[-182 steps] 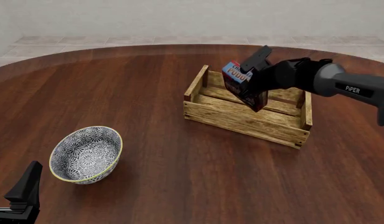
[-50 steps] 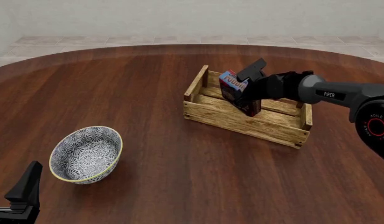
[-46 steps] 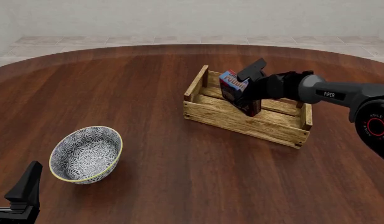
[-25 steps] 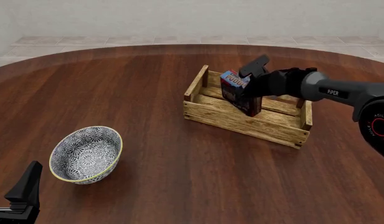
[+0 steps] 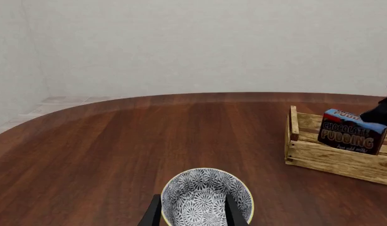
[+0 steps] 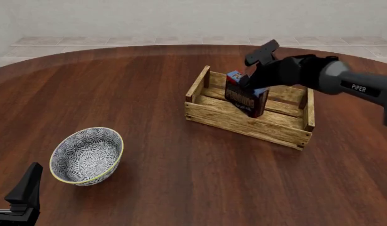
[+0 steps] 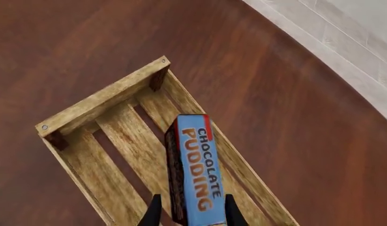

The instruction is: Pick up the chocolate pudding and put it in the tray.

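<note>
- The left claw (image 6: 24, 200) waits idle at the bench's (image 6: 149, 94) near edge, fingers apart and gripping nothing, with the patterned bowl (image 6: 86, 155) just beyond it, well apart from the tray (image 6: 243, 123).
- The chocolate pudding (image 6: 245, 98) stands on edge inside the tray, so the placing looks all but done; only the withdrawal remains.
- The right claw (image 6: 259, 70) hangs just above the pudding, fingers spread to either side of its blue top, apparently not gripping it.
</note>
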You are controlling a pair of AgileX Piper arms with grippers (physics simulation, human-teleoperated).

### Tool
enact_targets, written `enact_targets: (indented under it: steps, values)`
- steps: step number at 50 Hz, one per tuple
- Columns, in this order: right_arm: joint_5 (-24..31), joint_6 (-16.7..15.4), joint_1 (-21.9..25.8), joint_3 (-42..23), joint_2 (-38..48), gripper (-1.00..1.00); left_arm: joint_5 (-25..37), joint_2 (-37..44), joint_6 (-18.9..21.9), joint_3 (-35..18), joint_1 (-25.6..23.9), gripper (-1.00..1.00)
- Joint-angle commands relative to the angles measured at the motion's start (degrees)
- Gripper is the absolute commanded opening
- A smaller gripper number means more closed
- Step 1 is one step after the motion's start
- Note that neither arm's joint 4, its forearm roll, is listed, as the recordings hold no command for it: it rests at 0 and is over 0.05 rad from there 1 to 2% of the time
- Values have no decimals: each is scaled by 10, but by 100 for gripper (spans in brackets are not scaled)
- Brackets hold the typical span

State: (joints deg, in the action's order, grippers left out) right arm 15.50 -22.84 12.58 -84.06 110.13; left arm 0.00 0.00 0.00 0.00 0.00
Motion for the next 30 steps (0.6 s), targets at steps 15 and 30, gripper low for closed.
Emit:
enact_targets:
  steps: [15,30]
  values:
    - [64,-14,-1,56,-172,100,0,0,0,0,0,100]
    - [93,-8,13,99,-279,100,0,0,0,0,0,100]
